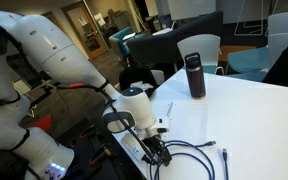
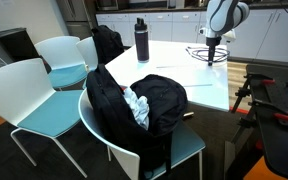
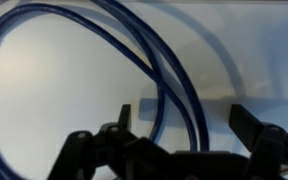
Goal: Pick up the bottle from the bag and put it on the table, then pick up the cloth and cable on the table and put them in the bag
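The dark bottle (image 1: 195, 75) (image 2: 142, 40) stands upright on the white table (image 1: 254, 120) (image 2: 174, 62). The blue-black cable (image 1: 196, 155) (image 2: 206, 52) (image 3: 44, 60) lies in loose loops near the table's edge. My gripper (image 1: 156, 152) (image 2: 216, 46) (image 3: 184, 122) is open and low over it. In the wrist view three cable strands run between the fingertips (image 3: 124, 115), not pinched. The black bag (image 2: 159, 100) sits open on a teal chair beside the table, and the white-grey cloth (image 2: 136, 106) shows in its mouth.
White-backed teal chairs (image 2: 59, 55) (image 2: 24, 95) stand around the table; one carries a black backpack (image 2: 107, 42). A white paper sheet (image 2: 162, 80) lies on the table near the bag. A black stand (image 2: 274, 100) is beside the table. White cabinets and chairs (image 1: 184, 30) fill the background.
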Controlling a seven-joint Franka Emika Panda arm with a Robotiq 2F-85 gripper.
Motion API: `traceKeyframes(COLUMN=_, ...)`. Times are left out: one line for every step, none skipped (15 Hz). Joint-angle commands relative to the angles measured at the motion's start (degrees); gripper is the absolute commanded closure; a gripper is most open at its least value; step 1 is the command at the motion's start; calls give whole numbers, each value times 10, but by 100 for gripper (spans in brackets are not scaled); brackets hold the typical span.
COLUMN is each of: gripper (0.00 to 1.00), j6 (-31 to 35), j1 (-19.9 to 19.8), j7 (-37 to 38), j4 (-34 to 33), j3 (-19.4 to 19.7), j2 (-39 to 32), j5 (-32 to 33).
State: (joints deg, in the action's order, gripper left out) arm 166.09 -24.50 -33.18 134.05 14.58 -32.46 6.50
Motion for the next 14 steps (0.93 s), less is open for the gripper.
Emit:
traceKeyframes(gripper=0, j6=-11, j1=-20, j7=34, j4=-24, j3=-13, j2=-14, j5=9)
traceKeyframes(gripper=25, j6=-9, j1=-24, j7=37, j4=-26, j3=-16, j2=-15, j5=9)
traceKeyframes(gripper=26, j6=-9, j1=-27, j7=37, j4=-26, j3=-18, j2=-15, j5=9)
traceKeyframes(gripper=32, j6=-9, j1=-32, j7=36, j4=-26, j3=-22, j2=-15, j5=8)
traceKeyframes(gripper=41, j6=-8, j1=-36, j7=38, j4=-26, j3=-26, j2=-13, j5=7)
traceKeyframes(gripper=48, j6=-8, j1=-40, j7=39, j4=-25, j3=-28, j2=-13, j5=7)
traceKeyframes(gripper=57, j6=-7, j1=-46, j7=36, j4=-26, j3=-32, j2=-12, j5=5)
traceKeyframes(gripper=64, j6=-7, j1=-49, j7=37, j4=-28, j3=-32, j2=-12, j5=5)
traceKeyframes(gripper=70, j6=-7, j1=-54, j7=35, j4=-29, j3=-34, j2=-12, j5=5)
traceKeyframes(gripper=78, j6=-6, j1=-58, j7=35, j4=-29, j3=-35, j2=-11, j5=4)
traceKeyframes(gripper=85, j6=-5, j1=-60, j7=35, j4=-30, j3=-35, j2=-10, j5=4)
traceKeyframes(gripper=94, j6=-4, j1=-63, j7=35, j4=-30, j3=-35, j2=-9, j5=4)
traceKeyframes(gripper=99, j6=-3, j1=-65, j7=34, j4=-30, j3=-36, j2=-8, j5=5)
traceKeyframes(gripper=100, j6=-2, j1=-66, j7=34, j4=-30, j3=-37, j2=-7, j5=5)
